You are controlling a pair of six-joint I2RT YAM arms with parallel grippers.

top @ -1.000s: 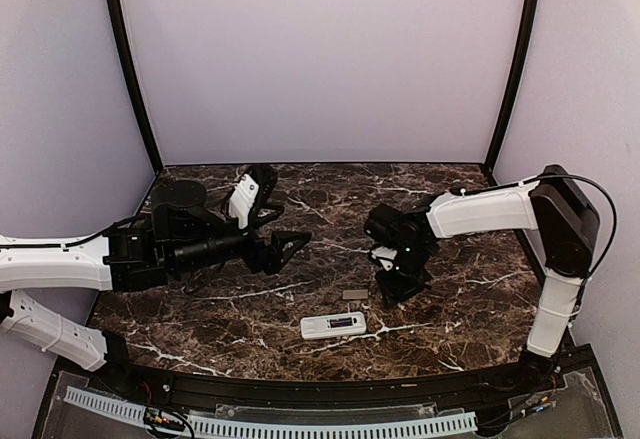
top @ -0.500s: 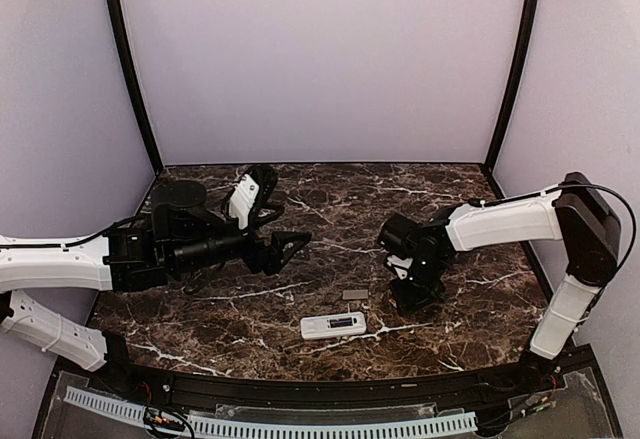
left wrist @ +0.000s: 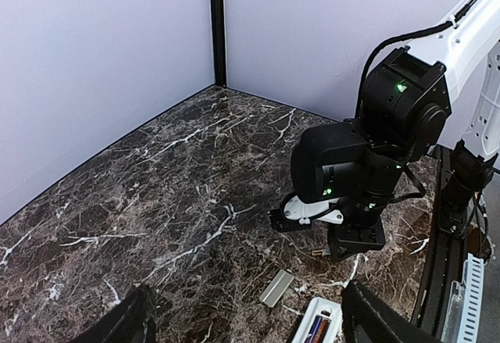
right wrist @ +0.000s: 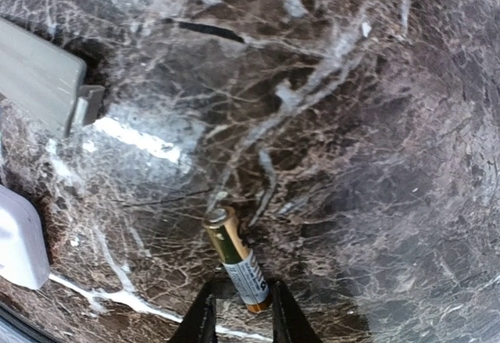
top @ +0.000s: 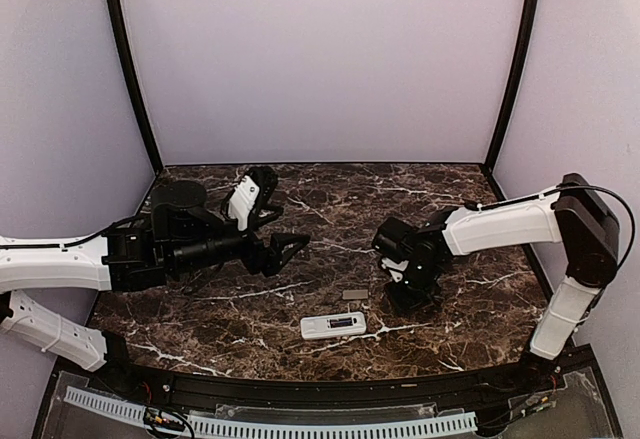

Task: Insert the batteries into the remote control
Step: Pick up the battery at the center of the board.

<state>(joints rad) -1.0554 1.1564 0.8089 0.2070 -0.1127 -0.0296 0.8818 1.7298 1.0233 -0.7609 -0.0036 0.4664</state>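
The white remote control (top: 333,325) lies back up near the table's front edge, and its open compartment holds one battery (left wrist: 316,329). A second battery (right wrist: 237,261), silver and gold, lies loose on the dark marble to the remote's right. My right gripper (right wrist: 240,304) points down over it, with the jaws narrowly open on either side of its near end and a slim gap still showing. In the top view the right gripper (top: 408,294) hides this battery. My left gripper (top: 285,249) hangs wide open and empty above the table's left middle.
A small flat grey cover piece (top: 354,295) lies between the remote and my right gripper, and it also shows as the cover piece (right wrist: 39,85) in the right wrist view. Purple walls close the table on three sides.
My right arm has swung a little to the right over the loose battery, and its jaws have narrowed around it. The left arm has not moved.
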